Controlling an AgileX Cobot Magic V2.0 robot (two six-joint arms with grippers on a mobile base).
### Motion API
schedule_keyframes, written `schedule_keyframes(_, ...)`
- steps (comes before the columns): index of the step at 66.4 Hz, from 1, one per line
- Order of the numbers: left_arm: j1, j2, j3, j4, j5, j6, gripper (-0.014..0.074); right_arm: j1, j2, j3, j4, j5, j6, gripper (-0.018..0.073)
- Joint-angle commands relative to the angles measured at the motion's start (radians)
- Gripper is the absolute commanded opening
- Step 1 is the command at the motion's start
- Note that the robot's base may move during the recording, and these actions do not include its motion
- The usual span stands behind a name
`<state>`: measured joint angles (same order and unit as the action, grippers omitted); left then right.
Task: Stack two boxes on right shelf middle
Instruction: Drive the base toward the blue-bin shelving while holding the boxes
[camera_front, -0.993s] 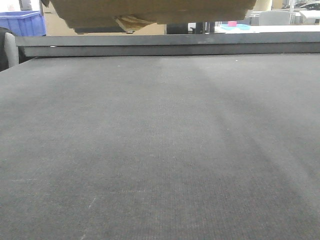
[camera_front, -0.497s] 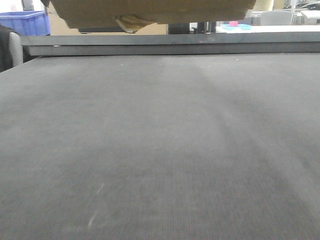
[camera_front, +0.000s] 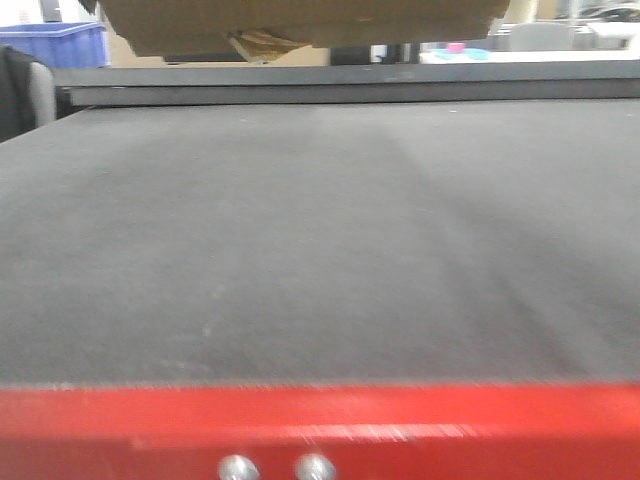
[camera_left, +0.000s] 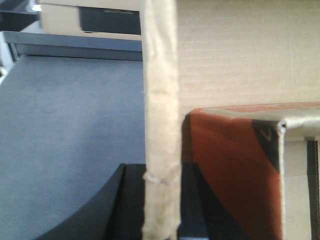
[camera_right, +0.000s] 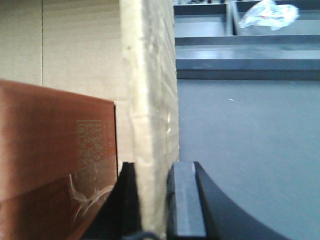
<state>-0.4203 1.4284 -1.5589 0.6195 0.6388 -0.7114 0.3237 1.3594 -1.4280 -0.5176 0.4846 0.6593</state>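
Observation:
A tan cardboard box (camera_front: 300, 22) hangs at the top edge of the front view, above the far part of the dark grey table top (camera_front: 320, 250). My left gripper (camera_left: 161, 172) is shut on the box's upright left wall (camera_left: 160, 100). My right gripper (camera_right: 150, 167) is shut on its upright right wall (camera_right: 150, 75). A red-brown box sits inside it, seen in the left wrist view (camera_left: 235, 165) and the right wrist view (camera_right: 50, 140). The stainless-steel shelf is out of view.
A red bar (camera_front: 320, 425) with two screw heads runs along the bottom of the front view. A blue plastic bin (camera_front: 55, 42) stands far left behind the table. Dark grey trays and a crumpled plastic bag (camera_right: 267, 14) lie beyond the table's far rail.
The front view has drawn back: the red bar with two screw heads has come into sight at the bottom. The box stays held at the top of the view.

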Motion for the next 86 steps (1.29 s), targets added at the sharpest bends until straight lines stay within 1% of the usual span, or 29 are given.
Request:
schedule_keyframes(1, 0.003, -0.01, -0.012, 0.019, -0.032, -0.004, -0.0111, -0.005, -0.018, -0.014, -0.022, -0.081, 0.005, -0.0143)
schedule_keyframes(86, 0.003, -0.011, -0.012, 0.021, -0.032, -0.004, -0.0111, -0.005, -0.018, -0.014, -0.022, -0.083, 0.005, -0.0143)
